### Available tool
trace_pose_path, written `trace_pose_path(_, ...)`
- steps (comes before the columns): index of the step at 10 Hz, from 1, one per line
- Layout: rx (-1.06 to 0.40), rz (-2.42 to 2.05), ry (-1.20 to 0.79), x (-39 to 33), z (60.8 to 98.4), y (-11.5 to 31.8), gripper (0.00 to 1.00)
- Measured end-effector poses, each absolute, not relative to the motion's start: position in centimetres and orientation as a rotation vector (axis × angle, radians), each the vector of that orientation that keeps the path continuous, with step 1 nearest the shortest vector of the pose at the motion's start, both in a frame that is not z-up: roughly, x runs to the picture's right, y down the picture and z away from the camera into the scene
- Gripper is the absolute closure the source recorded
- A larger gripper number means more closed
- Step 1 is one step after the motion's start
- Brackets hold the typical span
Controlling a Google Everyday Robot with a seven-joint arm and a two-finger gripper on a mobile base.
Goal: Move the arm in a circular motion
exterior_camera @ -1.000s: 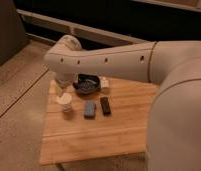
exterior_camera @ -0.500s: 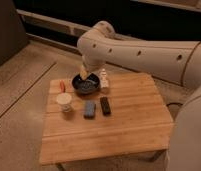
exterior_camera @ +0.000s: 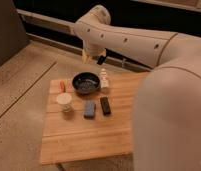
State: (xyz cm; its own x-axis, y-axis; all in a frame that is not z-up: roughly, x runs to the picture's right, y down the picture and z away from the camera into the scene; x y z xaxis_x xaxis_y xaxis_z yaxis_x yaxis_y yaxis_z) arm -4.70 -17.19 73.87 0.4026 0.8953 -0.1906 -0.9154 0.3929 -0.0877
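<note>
The arm (exterior_camera: 139, 42) is cream-white and thick, with rows of small dark holes. It reaches from the large shoulder at the right across the top of the camera view to a rounded joint near the top centre. Its gripper (exterior_camera: 100, 58) hangs as a small dark tip below that joint, above the far edge of the wooden table (exterior_camera: 89, 137) and clear of everything on it.
On the table stand a black bowl (exterior_camera: 85, 83), a small white bottle (exterior_camera: 104, 79), an orange item (exterior_camera: 62, 86), a pale cup (exterior_camera: 64, 101), a blue block (exterior_camera: 89, 109) and a black block (exterior_camera: 105, 105). A dark wall runs behind, a dark cabinet (exterior_camera: 6, 30) at left.
The arm has swung up and back, away from the table. Its end, which hung low over the cup and bowl, now sits higher beyond the table's far edge.
</note>
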Motion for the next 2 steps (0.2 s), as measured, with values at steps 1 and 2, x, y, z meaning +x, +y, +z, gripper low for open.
trace_pose_path(1, -0.202, 1.133, 0.121, -7.8, 74.4, -17.4, 0.35)
trace_pose_path(2, -0.217, 1.108, 0.121, -10.0, 74.8, -16.9, 0.35)
